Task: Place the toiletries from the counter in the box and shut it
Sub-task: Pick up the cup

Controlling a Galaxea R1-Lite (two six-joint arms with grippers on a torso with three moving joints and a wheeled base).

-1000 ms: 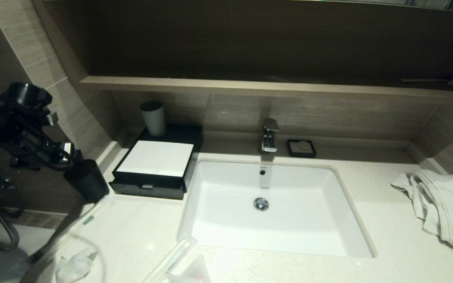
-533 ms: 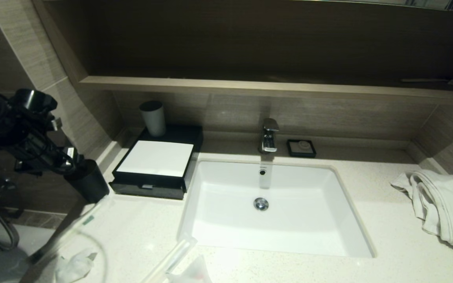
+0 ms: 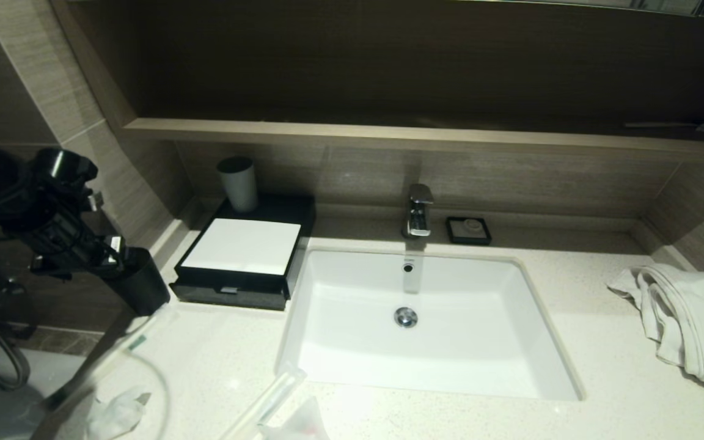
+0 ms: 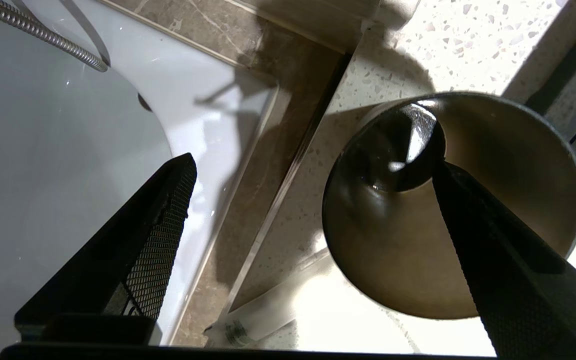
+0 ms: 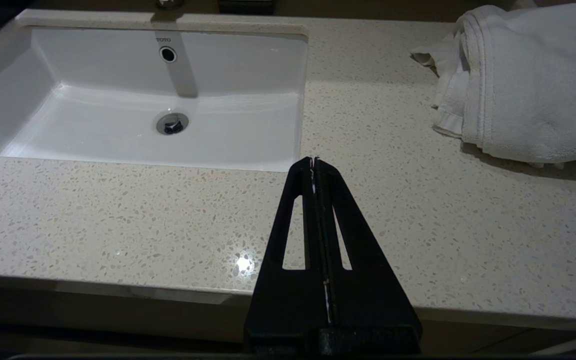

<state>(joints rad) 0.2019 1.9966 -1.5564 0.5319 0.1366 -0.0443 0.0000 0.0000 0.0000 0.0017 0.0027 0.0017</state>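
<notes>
While upright, black cup [image 3: 138, 282] — left gripper [image 4: 313, 185] straddling rim.

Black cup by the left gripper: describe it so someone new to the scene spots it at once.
Start at the white sink and go to the black box on the counter to its left. The black cup stands just left of that box, at the counter's left edge, with one finger of the open left gripper inside its rim. The grey cup on the box is paler and farther back.
</notes>
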